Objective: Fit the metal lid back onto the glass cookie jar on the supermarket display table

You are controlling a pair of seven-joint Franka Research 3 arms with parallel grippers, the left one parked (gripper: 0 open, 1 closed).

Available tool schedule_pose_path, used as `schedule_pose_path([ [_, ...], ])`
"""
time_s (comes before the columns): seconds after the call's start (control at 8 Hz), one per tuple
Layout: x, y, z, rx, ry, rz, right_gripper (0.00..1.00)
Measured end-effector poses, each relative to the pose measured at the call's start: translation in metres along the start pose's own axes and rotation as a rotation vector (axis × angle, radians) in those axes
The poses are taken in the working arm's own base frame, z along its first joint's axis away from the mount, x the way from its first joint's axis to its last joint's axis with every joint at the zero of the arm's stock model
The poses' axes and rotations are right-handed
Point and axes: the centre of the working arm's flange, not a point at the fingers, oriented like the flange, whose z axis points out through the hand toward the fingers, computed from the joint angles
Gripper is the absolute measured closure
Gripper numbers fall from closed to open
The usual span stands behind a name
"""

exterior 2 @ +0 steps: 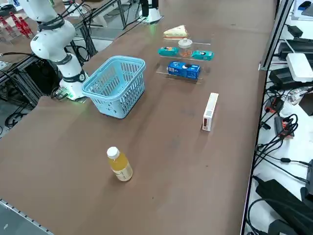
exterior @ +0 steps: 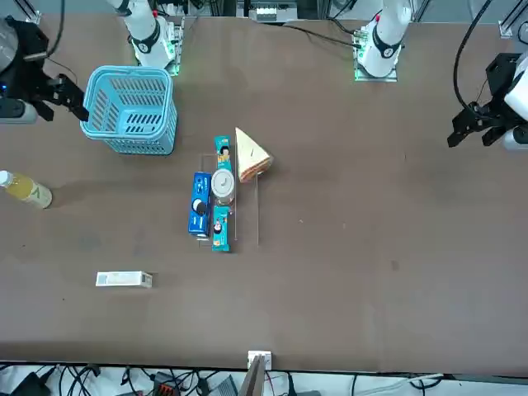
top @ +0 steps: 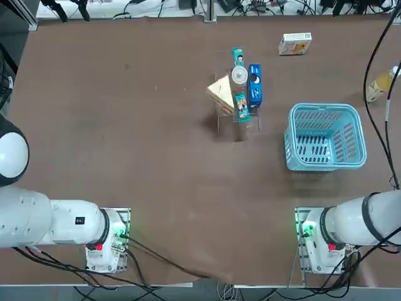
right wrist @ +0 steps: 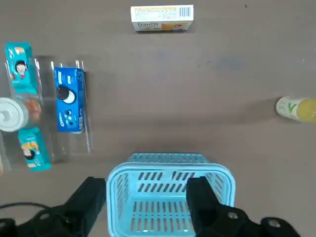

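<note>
1. The right hand (right wrist: 148, 197) hangs raised near its own edge of the bench (top: 125, 157), over the near side of the blue basket (top: 326, 138). Its two fingers stand well apart with nothing between them — it is empty.

2. The glass jar (top: 239, 78) stands upright among the snack packs on a clear rack (top: 238, 119), beyond the basket as the arm sees it and off toward the parked arm's side. A teal pack (top: 240, 106) lies just beside it on the robot's side, another teal pack (top: 237, 56) on the far side, a blue biscuit pack (top: 254, 86) on the basket's side, and a wrapped sandwich wedge (top: 220, 93) on the other.

3. The metal lid (right wrist: 11, 114) appears in the wrist view as a pale round disc on top of the jar; whether it is seated or merely resting there, I cannot tell. No loose lid shows anywhere else on the bench.

4. The relation that matters — from the hand, the jar lies forward past the basket and across toward the bench's middle, so the reach must probably clear the basket's rim before coming down.

5. The jar's long axis is vertical, so a descent from straight above looks fitting, with little room beside it given the packs.

6. A small carton (top: 294, 44) and a yellow drink bottle (top: 381, 84) lie well apart from the jar, on the basket's far side and outer side, likely out of the path.
</note>
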Motion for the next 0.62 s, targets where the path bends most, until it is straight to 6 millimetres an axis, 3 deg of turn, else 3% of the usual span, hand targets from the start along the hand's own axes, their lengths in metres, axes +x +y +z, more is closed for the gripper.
schedule_pose_path([
  [0.62,0.0008,0.0042,-0.0012,0.017,0.001,0.025,0.00],
])
